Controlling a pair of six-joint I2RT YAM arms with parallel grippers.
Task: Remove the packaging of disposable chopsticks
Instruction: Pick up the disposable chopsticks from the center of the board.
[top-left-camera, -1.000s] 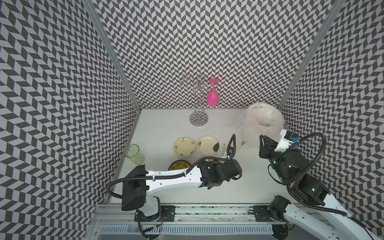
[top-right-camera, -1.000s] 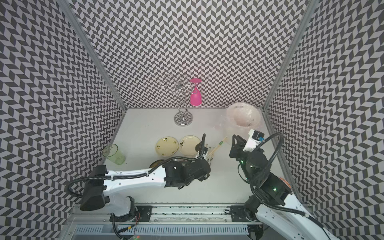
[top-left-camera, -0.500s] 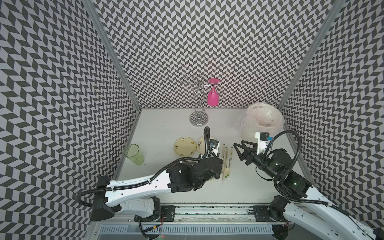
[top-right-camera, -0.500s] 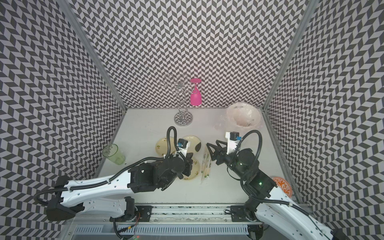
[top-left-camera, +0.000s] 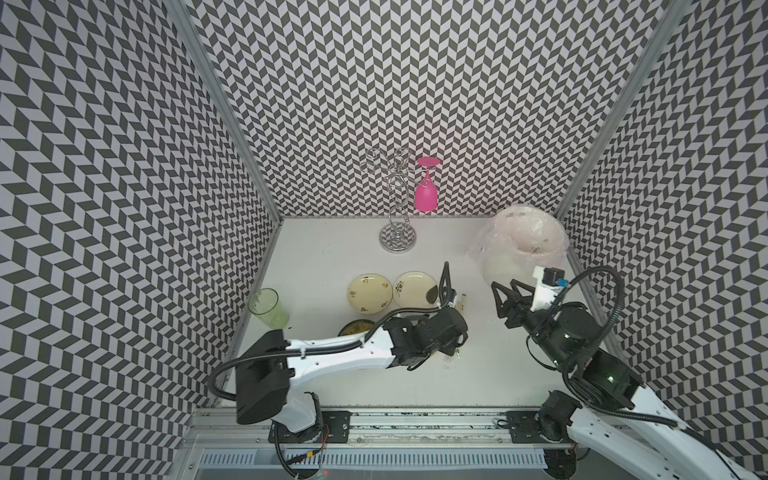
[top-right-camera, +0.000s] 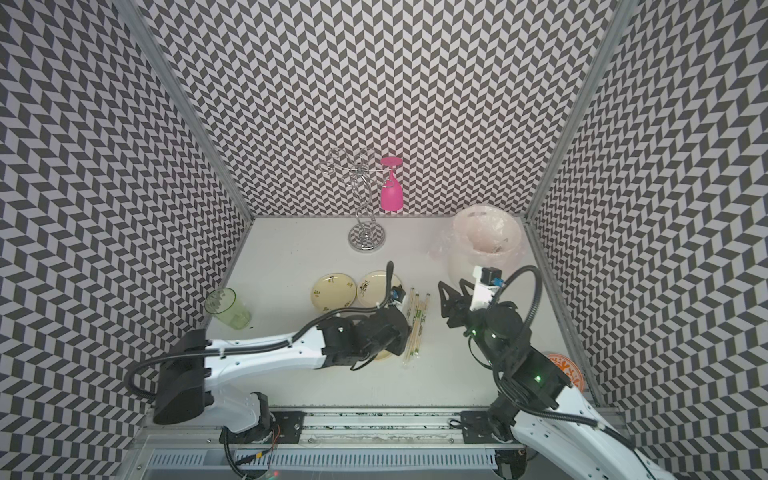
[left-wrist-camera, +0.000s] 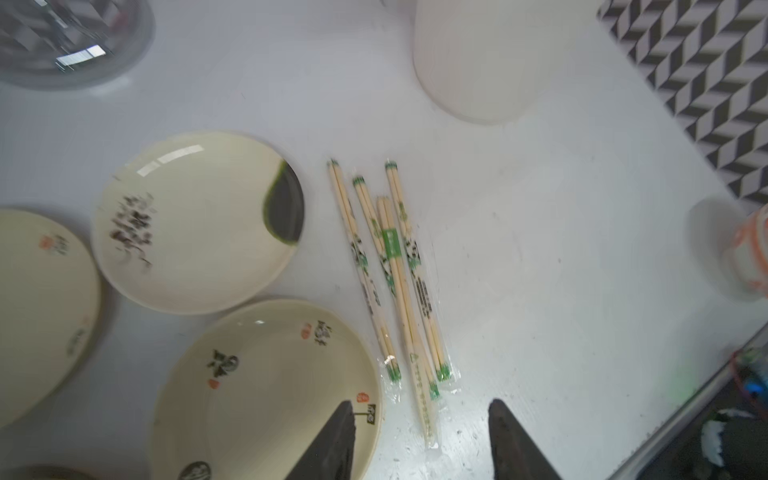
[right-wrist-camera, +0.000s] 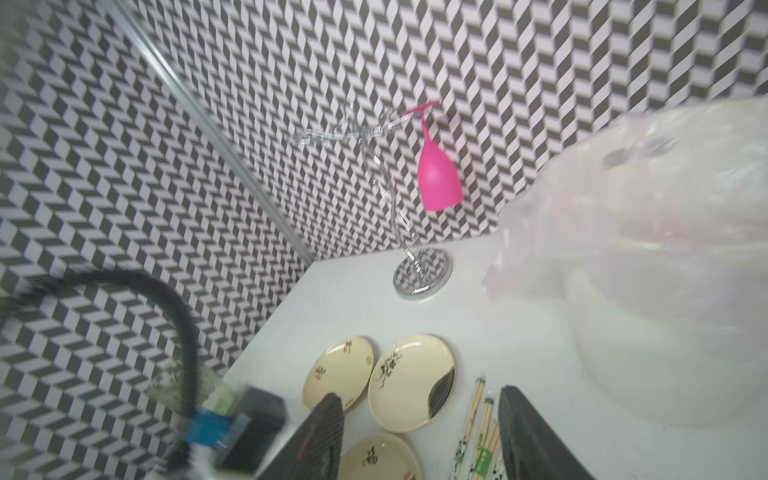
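Several pairs of disposable chopsticks (left-wrist-camera: 386, 270) lie side by side on the white table, each in its clear packaging (left-wrist-camera: 430, 432) with green and black print. They show right of the plates in a top view (top-right-camera: 417, 324) and in the right wrist view (right-wrist-camera: 478, 419). My left gripper (left-wrist-camera: 419, 440) is open above their near ends, holding nothing, with one finger (left-wrist-camera: 332, 444) over a plate's rim. My right gripper (top-left-camera: 509, 291) (top-right-camera: 455, 291) (right-wrist-camera: 419, 415) hangs open and empty to the right of the chopsticks, in front of the bin.
Two cream plates (top-left-camera: 370, 293) (top-left-camera: 415, 289) and a third (left-wrist-camera: 249, 395) under the left arm lie left of the chopsticks. A green cup (top-left-camera: 268, 307) stands at the left wall. A wire stand (top-left-camera: 397, 239) with a pink glass (top-left-camera: 426, 195) and a bagged bin (top-left-camera: 523, 245) stand at the back.
The left gripper was shut and now is open; its wrist swung left and came back over the chopsticks. The right gripper reached toward the chopsticks, then drew back a little to the right.
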